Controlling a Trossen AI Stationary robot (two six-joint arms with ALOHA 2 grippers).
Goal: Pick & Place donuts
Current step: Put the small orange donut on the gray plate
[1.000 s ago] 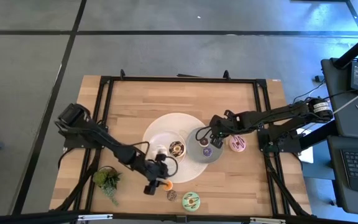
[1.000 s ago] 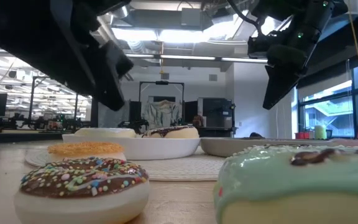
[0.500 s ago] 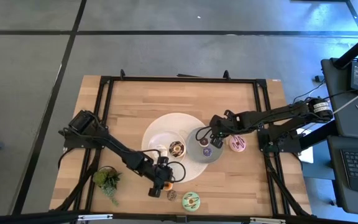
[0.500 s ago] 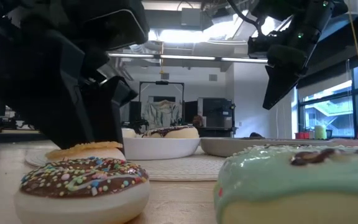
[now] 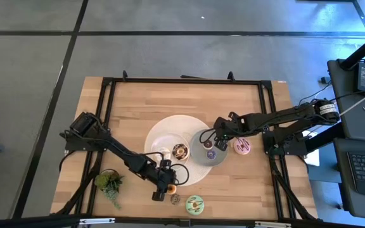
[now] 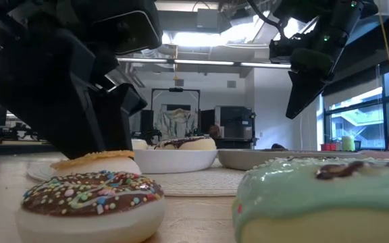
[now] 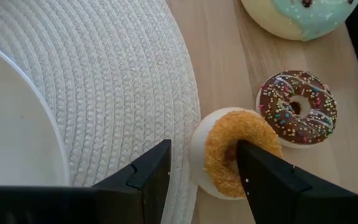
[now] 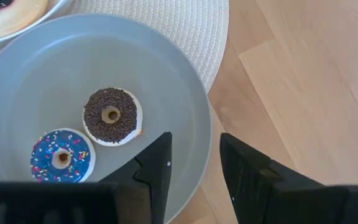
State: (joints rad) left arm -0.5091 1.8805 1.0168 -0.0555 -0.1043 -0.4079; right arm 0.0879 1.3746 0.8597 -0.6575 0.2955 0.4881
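Note:
My left gripper (image 5: 168, 188) (image 7: 204, 146) is open and low over the mini orange donut (image 7: 235, 152) (image 6: 94, 162), which sits beside the woven mat's edge. Just past it lie a mini chocolate sprinkled donut (image 7: 297, 107) (image 6: 90, 202) and a green iced donut (image 5: 194, 203) (image 6: 323, 196). My right gripper (image 5: 217, 144) (image 8: 194, 140) hangs open above the grey plate (image 8: 179, 118), touching nothing. The plate holds a dark sprinkled mini donut (image 8: 111, 116) and a blue one (image 8: 62, 158). A pink donut (image 5: 242, 146) rests on the table. A chocolate iced donut (image 5: 180, 151) lies in the white bowl. My left gripper comes at the orange donut from above, pointing down. One finger (image 7: 263, 177) stands on the ring at its hole (image 7: 232, 152). The other finger (image 7: 151, 177) stands outside it over the mat's edge, apart from the donut. The donut is tilted, its white base on the table.
A round white woven mat (image 7: 104, 81) carries the white bowl (image 5: 168, 144) and part of the grey plate. A small green plant (image 5: 108, 182) stands near the table's near left corner. Bare wood shows along the far half of the table (image 5: 182, 98).
My left gripper has moved down from above the orange donut, its fingers now around the ring. The orange donut has tipped slightly. The right arm has kept still.

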